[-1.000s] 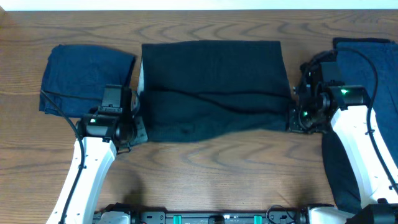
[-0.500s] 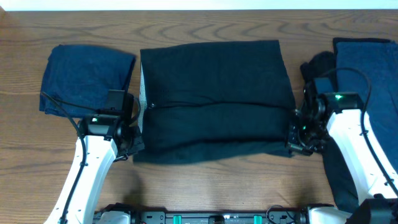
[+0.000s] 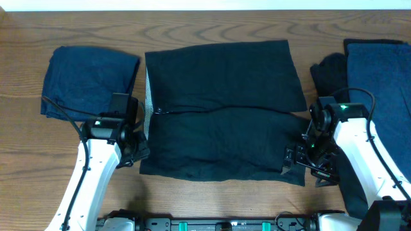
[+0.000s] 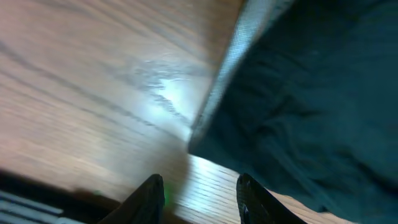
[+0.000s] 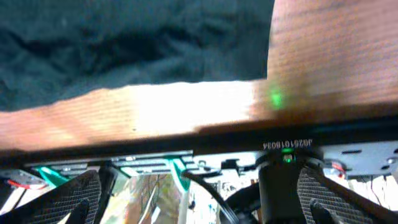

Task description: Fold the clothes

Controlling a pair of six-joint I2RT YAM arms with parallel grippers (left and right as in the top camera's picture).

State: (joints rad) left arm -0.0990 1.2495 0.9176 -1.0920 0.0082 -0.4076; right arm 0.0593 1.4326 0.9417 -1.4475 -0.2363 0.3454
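Black garment (image 3: 221, 109) is lying folded on the table (image 3: 212, 199), navy clothes (image 3: 90, 80) sitting at either side. Left gripper (image 4: 200, 182) and right gripper (image 5: 199, 186) are hovering by its front corners, jaws apart, holding nothing.

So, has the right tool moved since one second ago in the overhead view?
Yes. The right tool has moved toward the robot's base, alongside the navy garment on the right, which stayed in place.

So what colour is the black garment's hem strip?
Hem strip is pale grey; clearest from left wrist.
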